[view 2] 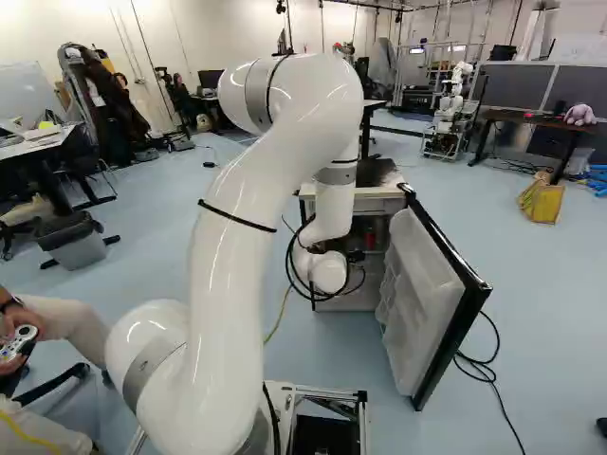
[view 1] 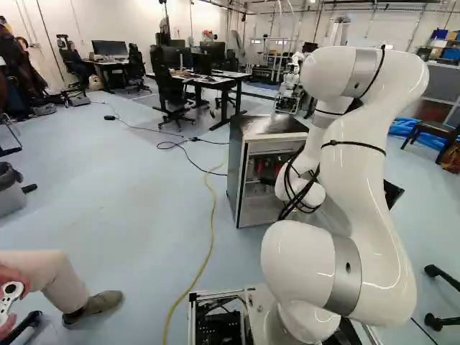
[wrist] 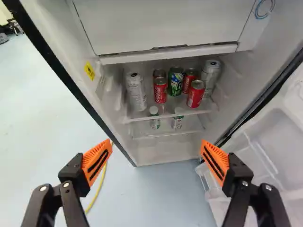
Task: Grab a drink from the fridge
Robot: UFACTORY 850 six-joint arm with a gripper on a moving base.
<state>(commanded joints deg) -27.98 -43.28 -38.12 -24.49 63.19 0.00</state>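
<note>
Two orange-padded fingers [wrist: 97, 163] stand wide apart, with the open fridge [view 1: 241, 180] ahead of them. I see the drinks inside it, out past the fingertips.

The fridge sits on a smooth, pale blue floor [view 1: 144, 215]. Its door [view 2: 429, 308] hangs open at the right of the right base view. A yellow cord [view 1: 208, 230] runs along the floor by the fridge, and a black cord [view 1: 165, 146] curls behind it. At the back of the left base view I see desks [view 1: 215, 77] and a black chair [view 1: 171, 93]. In the right base view, another robot [view 2: 450, 104] stands far back, and a yellow bag [view 2: 542, 201] sits near a brown table [view 2: 522, 118].

On the upper shelf [wrist: 165, 116], a tall white can [wrist: 136, 92] with dark print is nearest the wall with a yellow sticker [wrist: 89, 71]. Next come a red can [wrist: 160, 90] with white letters, a green and blue can [wrist: 175, 81], and another red can [wrist: 196, 93]. The tall silver can [wrist: 210, 74] is nearest the door. Two small bottles [wrist: 155, 120] with white caps stand on the lower shelf [wrist: 165, 134]. Both have green on them.
</note>
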